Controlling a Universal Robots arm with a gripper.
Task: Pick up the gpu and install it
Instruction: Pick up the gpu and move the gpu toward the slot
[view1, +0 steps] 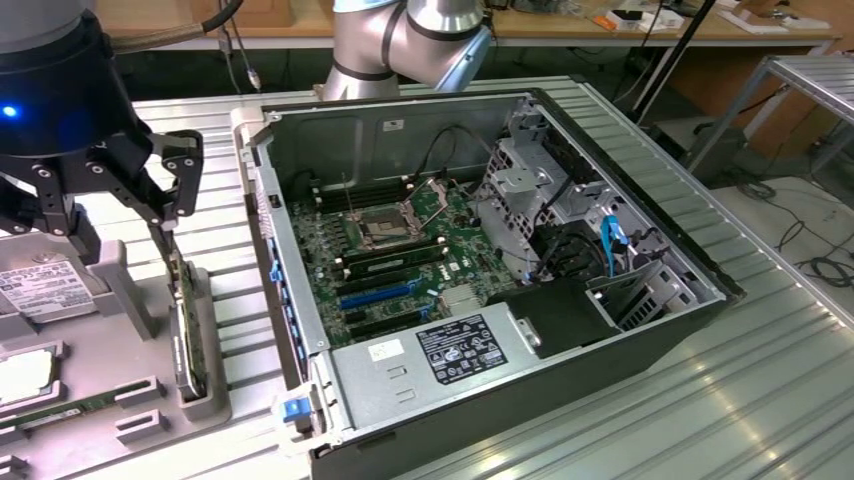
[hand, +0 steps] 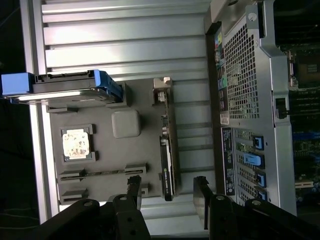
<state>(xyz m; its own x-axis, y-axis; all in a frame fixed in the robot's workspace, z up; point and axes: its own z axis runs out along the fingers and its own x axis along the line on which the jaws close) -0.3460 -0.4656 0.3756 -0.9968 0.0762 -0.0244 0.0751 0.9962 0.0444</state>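
- Gpu (hand: 167, 150) stands on its long edge in a slot of the grey holder tray (hand: 100, 165), so both flat faces are free for you to pinch.
- Your gripper (hand: 166, 184) hangs wide open over the card's end, 1 finger on either side of its line, holding nothing.
- Computer case (view1: 561, 395) lies beside the tray with its side panel off, so the motherboard (view1: 454, 260) slots face up. The card is not in them yet.

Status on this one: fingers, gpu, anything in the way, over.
Gripper open, fingers either side of gpu, not touching. It stands on edge in grey holder, beside open case. Nothing in between.
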